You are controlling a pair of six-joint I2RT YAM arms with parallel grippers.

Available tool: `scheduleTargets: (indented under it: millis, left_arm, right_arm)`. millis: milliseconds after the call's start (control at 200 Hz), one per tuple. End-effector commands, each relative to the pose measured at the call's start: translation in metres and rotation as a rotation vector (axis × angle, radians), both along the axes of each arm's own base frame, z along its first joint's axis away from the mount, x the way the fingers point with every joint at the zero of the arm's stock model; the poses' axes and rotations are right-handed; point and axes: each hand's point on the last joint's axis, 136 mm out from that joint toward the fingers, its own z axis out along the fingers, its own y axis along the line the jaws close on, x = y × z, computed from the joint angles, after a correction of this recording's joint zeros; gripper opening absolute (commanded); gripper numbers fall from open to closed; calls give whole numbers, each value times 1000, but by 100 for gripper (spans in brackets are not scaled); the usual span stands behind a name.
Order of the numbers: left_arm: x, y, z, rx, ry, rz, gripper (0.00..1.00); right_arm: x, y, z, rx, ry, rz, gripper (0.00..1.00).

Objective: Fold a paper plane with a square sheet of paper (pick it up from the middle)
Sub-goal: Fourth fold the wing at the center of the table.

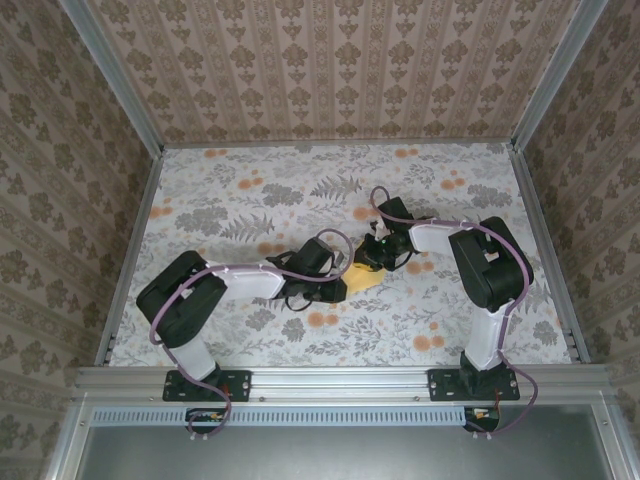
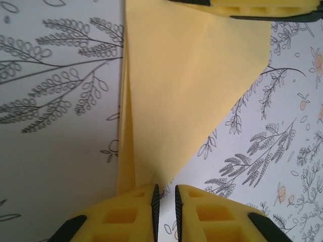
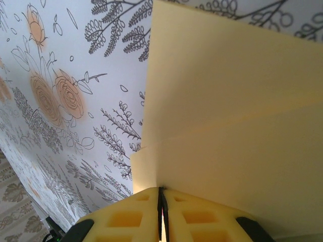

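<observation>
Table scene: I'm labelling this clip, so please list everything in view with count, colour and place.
paper: one, yellow-orange, folded, mid-table between the end effectors
table: one, grey floral print with orange blooms, under everything
walls: three, beige patterned, around the table
frame: one, silver metal, near edge
arms: two, black and white, bases at near edge
left end effector: yellow fingers, narrow gap, at the paper's tip; grip unclear
right end effector: yellow fingers, shut on the paper's edge
</observation>
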Motion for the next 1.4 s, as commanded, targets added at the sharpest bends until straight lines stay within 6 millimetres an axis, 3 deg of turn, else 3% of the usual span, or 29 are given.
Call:
scheduleTargets:
  millis: [0, 345, 550, 640, 980, 1190, 1315, 1395]
  left_arm:
    - [5, 11, -1, 30, -15, 22, 19]
    - [0, 19, -10, 5, 30, 52, 17]
    - [6, -2, 37, -157, -32, 12, 16]
    - [10, -4, 44, -166, -48, 14, 16]
    - [15, -4, 12, -87, 12, 41, 7]
    - [8, 11, -13, 0, 60, 68, 0]
    - [5, 19, -22, 18, 82, 86, 0]
    - [3, 21, -24, 19, 90, 89, 0]
  right_arm:
    - [-39, -55, -72, -290, 185, -58, 14]
    - [-41, -56, -73, -294, 189, -54, 14]
    - [-36, -53, -66, -280, 166, -51, 14]
    - [-36, -53, -67, -277, 170, -51, 14]
    - [-38, -52, -70, -270, 176, -51, 14]
    - [-37, -49, -67, -256, 170, -46, 14]
    - [-26, -42, -50, -208, 116, -32, 14]
    - [-11, -32, -24, -148, 28, -9, 14]
